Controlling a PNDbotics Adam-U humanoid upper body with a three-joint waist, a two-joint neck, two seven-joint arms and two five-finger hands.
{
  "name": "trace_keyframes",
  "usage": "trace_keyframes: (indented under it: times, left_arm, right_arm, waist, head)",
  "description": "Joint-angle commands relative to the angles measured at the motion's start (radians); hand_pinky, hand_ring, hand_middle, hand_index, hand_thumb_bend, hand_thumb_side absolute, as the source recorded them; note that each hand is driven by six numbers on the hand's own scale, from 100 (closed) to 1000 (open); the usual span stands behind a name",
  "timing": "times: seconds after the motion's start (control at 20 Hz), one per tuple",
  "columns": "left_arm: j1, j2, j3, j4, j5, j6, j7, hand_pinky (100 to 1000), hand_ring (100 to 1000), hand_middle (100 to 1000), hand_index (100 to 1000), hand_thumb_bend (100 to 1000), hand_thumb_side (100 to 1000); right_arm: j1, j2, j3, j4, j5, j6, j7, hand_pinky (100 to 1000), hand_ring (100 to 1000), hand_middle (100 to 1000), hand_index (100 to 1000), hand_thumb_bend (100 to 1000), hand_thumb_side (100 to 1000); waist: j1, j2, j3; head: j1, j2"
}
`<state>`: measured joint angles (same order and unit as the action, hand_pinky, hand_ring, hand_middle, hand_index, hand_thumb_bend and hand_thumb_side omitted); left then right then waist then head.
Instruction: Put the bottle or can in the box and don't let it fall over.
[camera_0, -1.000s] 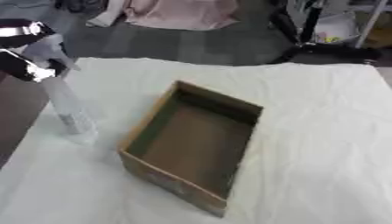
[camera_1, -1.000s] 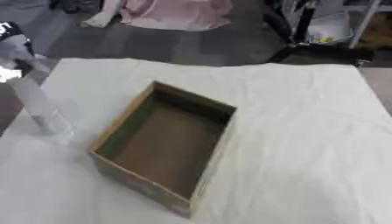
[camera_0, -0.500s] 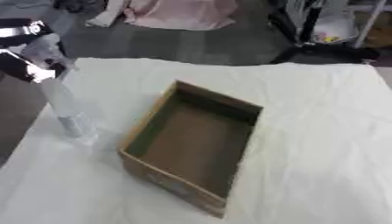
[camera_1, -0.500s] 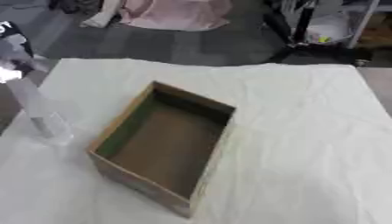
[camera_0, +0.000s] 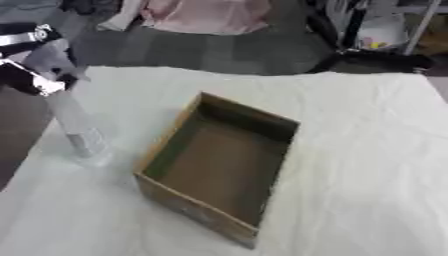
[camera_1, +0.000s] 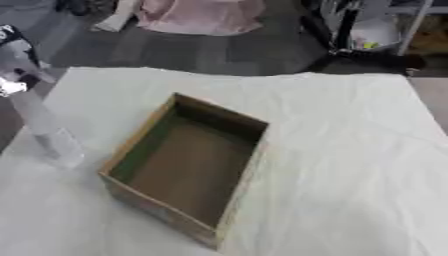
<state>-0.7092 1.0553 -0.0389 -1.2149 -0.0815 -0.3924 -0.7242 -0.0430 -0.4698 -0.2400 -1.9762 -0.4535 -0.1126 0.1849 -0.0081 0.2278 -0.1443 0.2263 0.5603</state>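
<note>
Cardboard box (camera_0: 219, 170) sitting open-topped near the middle of the table (camera_0: 367, 165), one corner pointing toward the near edge; inside looking bare, nothing placed in it yet; white cloth covering the table, lightly wrinkled. Clear bottle (camera_0: 77, 127) standing by the left edge, just beside the box but apart from it, its base appearing to be resting on or barely off the cloth; cannot tell which; leaning slightly. Left hand (camera_0: 39, 65) coming in from the upper left, fingers wrapping the bottle's top; right hand not showing anywhere. Judging progress: grasp made, transfer not begun; lifting over the box's left wall, lowering inside and releasing upright all remaining. Beyond the far edge, grey floor, a pink cloth heap (camera_0: 206, 15).
</note>
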Motion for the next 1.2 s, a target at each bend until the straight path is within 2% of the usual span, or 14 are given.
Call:
trace_keyframes:
  times: [0.05, 0.6, 1.2]
  left_arm:
    - [-0.005, 0.03, 0.002, -0.008, 0.015, -0.061, -0.068, 100, 100, 100, 181, 100, 100]
    - [-0.025, 0.042, 0.011, -0.055, 0.084, -0.02, -0.112, 100, 100, 100, 171, 100, 100]
    - [-0.059, 0.055, 0.019, -0.113, 0.122, -0.014, -0.113, 100, 100, 100, 167, 100, 100]
  right_arm:
    - [0.0, -0.014, -0.013, -0.024, -0.006, -0.001, -0.003, 949, 938, 994, 934, 372, 495]
    - [0.005, -0.02, -0.014, -0.024, -0.008, 0.001, -0.007, 949, 937, 993, 934, 373, 495]
    - [0.009, -0.034, -0.018, -0.024, -0.018, 0.003, -0.016, 947, 935, 992, 933, 371, 496]
  waist:
    - [-0.002, -0.012, -0.001]
    - [0.003, -0.025, 0.003]
    - [0.016, -0.045, 0.01]
  head:
    - [0.002, -0.007]
    - [-0.001, 0.004]
    - [-0.009, 0.028]
